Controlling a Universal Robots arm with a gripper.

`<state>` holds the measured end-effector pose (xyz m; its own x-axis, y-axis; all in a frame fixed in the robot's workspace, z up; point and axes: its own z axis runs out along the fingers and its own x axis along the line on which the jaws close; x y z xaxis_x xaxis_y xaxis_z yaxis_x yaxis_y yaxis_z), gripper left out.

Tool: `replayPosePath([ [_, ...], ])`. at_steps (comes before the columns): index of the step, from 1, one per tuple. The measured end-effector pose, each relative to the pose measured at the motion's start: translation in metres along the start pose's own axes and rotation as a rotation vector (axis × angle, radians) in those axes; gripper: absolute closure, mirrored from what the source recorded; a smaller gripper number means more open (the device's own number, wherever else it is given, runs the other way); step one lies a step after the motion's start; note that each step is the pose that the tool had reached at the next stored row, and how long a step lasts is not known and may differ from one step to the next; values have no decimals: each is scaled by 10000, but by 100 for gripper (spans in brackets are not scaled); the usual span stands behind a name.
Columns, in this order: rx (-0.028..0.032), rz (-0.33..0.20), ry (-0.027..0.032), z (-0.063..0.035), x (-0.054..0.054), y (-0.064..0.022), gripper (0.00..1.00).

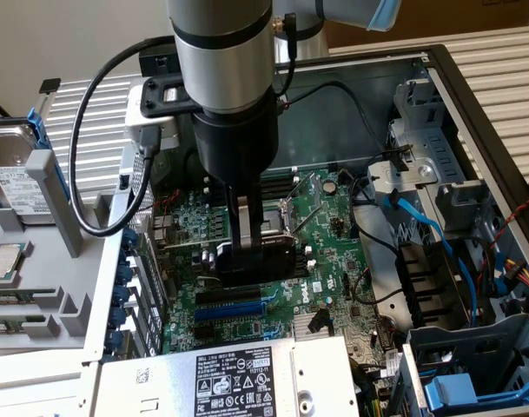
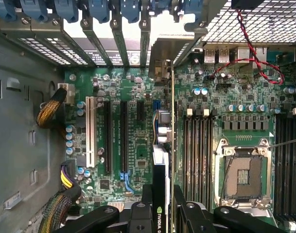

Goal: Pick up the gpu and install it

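My gripper (image 1: 245, 261) is shut on the gpu (image 1: 271, 257), and the card's black cooler shows in the exterior view. The card hangs upright inside the open computer case, low over the large green motherboard (image 1: 333, 226) and just behind the blue expansion slot (image 1: 229, 304). In the wrist view the gpu (image 2: 161, 160) appears edge-on between my two black fingers (image 2: 147, 208), with its silver bracket (image 2: 162, 60) against the rear slot openings. It runs parallel to the long black slots (image 2: 123, 136). Whether the card's edge touches a slot is hidden.
The empty CPU socket (image 2: 242, 177) and memory slots (image 2: 196, 145) lie beside the card. A power supply (image 1: 238, 378) sits at the case's near edge, with blue cables (image 1: 429, 226) and a drive cage (image 1: 472, 365) at the exterior view's right. A hard drive (image 1: 12, 165) stands on a grey rack outside.
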<state>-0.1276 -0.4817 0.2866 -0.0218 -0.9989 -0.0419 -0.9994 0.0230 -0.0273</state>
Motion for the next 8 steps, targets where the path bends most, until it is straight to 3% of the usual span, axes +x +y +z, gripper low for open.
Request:
replayPosePath([
  [8, -2, 1, -11, 10, 2, 32, 73],
])
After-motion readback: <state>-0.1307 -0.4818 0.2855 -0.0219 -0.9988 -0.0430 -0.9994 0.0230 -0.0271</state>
